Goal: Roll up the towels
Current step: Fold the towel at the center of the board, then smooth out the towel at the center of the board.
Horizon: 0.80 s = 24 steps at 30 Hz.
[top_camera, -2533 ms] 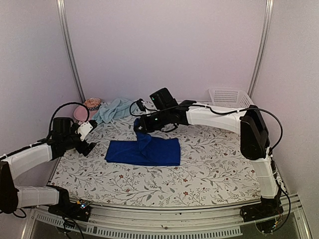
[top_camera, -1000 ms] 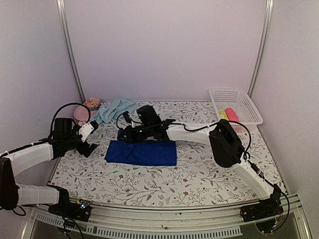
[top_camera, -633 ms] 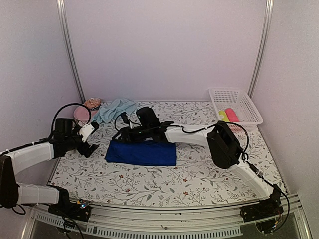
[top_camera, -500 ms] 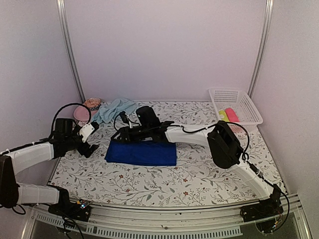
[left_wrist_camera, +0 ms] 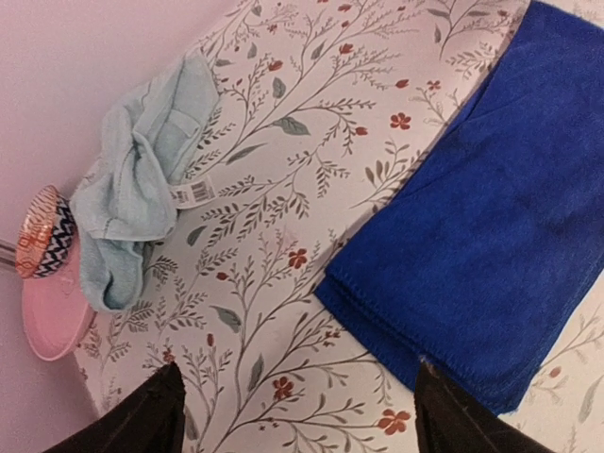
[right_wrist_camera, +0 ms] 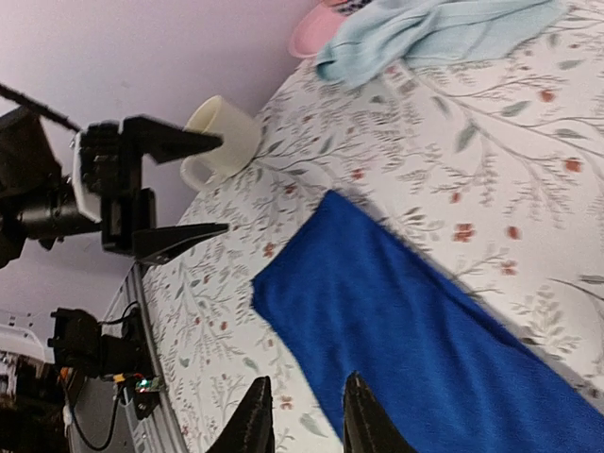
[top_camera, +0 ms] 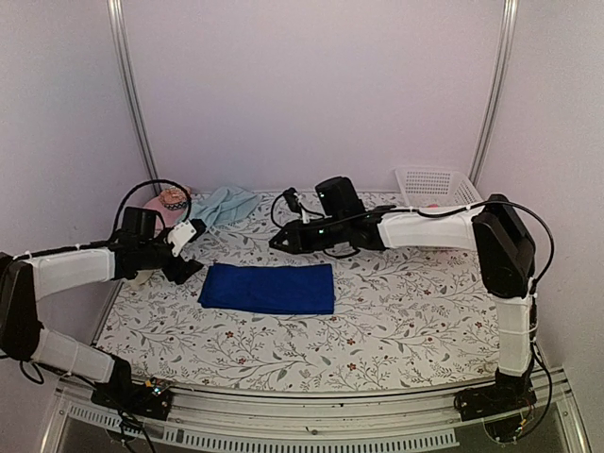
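Beside the blue towel (top_camera: 269, 288), left hand (top_camera: 192, 248) hovers (jaws wide apart).

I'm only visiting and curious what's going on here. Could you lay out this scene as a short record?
royal blue towel: folded flat, mid-table, not rolled
aqua towel: crumpled, back left, beside pink plate
left gripper: open, empty, left of that towel
right gripper: jaws slightly apart, empty, near its far edge
basket: back right
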Tool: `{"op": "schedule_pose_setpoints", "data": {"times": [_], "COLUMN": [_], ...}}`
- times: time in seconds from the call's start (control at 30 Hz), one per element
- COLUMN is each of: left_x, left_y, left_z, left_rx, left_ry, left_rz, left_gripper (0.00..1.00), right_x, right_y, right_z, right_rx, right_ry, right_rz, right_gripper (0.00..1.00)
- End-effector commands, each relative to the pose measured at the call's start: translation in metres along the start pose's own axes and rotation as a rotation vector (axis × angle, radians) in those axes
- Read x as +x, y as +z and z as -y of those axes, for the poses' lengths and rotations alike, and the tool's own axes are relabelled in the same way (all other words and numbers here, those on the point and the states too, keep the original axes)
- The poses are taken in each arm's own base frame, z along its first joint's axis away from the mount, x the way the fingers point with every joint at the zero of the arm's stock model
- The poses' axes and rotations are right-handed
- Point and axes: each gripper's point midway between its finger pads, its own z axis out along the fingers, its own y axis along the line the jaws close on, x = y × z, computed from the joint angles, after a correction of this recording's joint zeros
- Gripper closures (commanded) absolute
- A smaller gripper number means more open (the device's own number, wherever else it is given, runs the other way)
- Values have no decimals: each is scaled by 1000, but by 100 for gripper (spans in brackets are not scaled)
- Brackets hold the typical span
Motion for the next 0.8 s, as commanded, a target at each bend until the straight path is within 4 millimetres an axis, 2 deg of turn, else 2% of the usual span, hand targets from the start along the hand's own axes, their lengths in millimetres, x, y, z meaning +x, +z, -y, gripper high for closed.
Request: {"op": "schedule_pose_setpoints", "data": {"times": [0.0, 0.17, 0.3, 0.77], "left_x": [-16, -23, -18, 7], "left_y": [21, 39, 49, 92], "left_z": [12, 30, 36, 26], "left_rx": [47, 119, 129, 57], "left_ry": [4, 7, 7, 10], "left_rz": [-18, -56, -89, -186], "left_gripper": [28, 47, 60, 63], "right_x": [9, 34, 48, 65], "right_y": [-31, -17, -13, -18], "right_z": [73, 103, 122, 160], "right_rx": [217, 265, 316, 418], "right_ry": [44, 87, 121, 165], "right_rz": [-1, -77, -106, -138], "right_gripper": [76, 87, 89, 89]}}
